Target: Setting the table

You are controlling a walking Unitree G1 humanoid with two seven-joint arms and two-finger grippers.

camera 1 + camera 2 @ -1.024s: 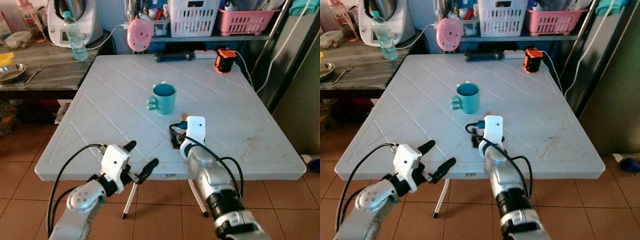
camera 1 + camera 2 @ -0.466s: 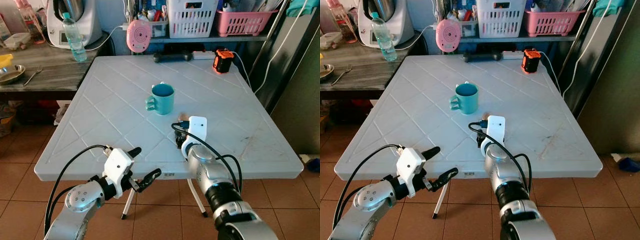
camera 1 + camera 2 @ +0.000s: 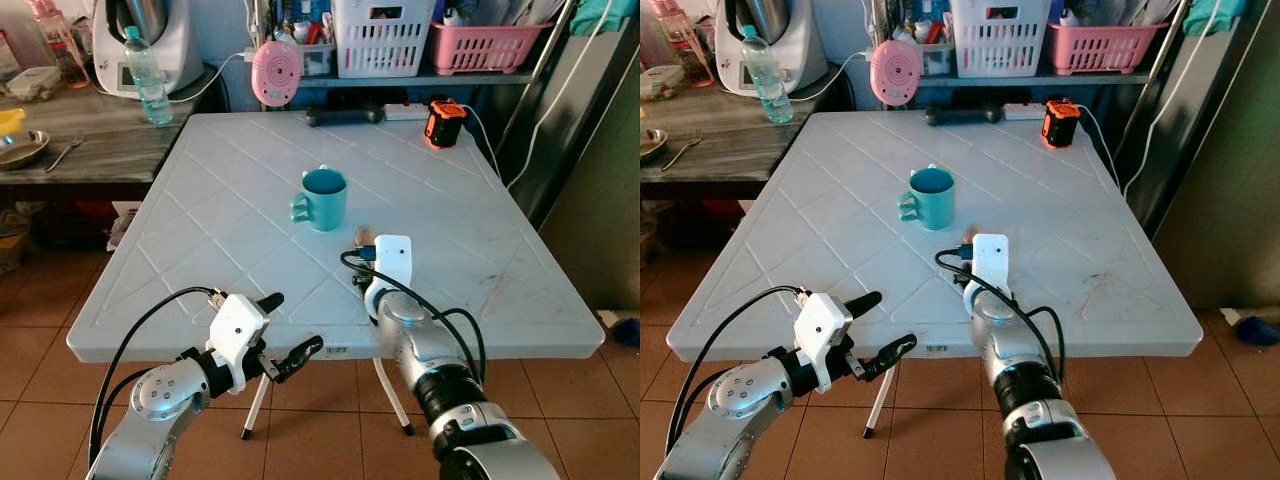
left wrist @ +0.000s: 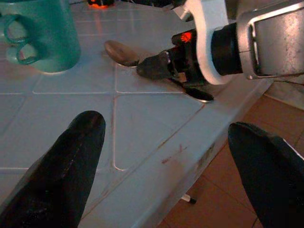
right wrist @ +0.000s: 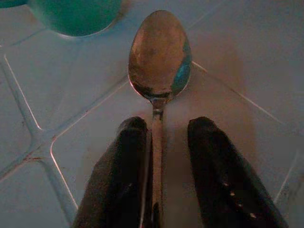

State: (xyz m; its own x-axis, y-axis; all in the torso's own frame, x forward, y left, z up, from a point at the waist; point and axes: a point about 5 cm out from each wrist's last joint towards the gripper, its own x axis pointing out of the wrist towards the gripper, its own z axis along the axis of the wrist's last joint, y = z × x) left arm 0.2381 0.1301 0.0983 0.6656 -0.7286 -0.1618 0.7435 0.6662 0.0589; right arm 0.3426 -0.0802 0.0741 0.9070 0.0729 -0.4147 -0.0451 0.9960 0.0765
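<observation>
Spoon: lies flat on the white table, bowl pointing toward the mug, handle running back between the right gripper's fingers; it sits just on the robot's side of the mug, near the front half of the table.
Right gripper: low over the table; one finger lies against the spoon's handle and a gap shows beside the other, so I cannot tell whether the handle is clamped or merely straddled.
Mug: teal, upright, around the middle of the table, handle turned toward the robot's left; the inside looks teal all the way down and no contents can be made out.
Left gripper: fingers spread wide apart, holding nothing, hanging at the table's front edge, well apart from the spoon and mug.
Orange-and-black device: at the table's far right corner, a cable running from it.
Dark bar-shaped object: lying along the table's far edge.
White basket: on the shelf behind the table, contents not discernible.
Pink basket: beside the white one, items inside too small to identify.
Water bottle: upright on the wooden counter to the left.
Metal bowl: on that counter, a fork lying beside it.
</observation>
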